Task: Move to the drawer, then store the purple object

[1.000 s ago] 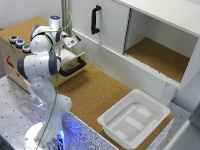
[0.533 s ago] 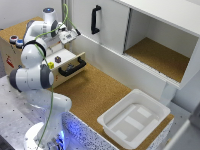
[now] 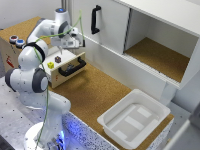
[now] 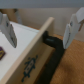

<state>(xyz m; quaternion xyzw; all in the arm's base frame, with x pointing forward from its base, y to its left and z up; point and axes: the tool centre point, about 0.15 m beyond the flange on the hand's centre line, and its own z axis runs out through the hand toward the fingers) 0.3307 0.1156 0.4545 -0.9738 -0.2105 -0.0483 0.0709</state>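
Over a cork-topped bench with a white cabinet behind and a white tray at the near end, arm bent across toward the drawer at the exterior view's left. Drawer pulled out, black handle facing the bench; inside, yellow block and, just beside it, purple block, apparently resting on the drawer floor. Approach leg looks done; storing seemingly reached too (hard to be sure at this blur), leaving perhaps only shutting the drawer. Gripper hanging well above the drawer, off to the side of the blocks, fingers spread wide apart, holding nothing and touching nothing, drawer front and handle visible between them in the wrist view.
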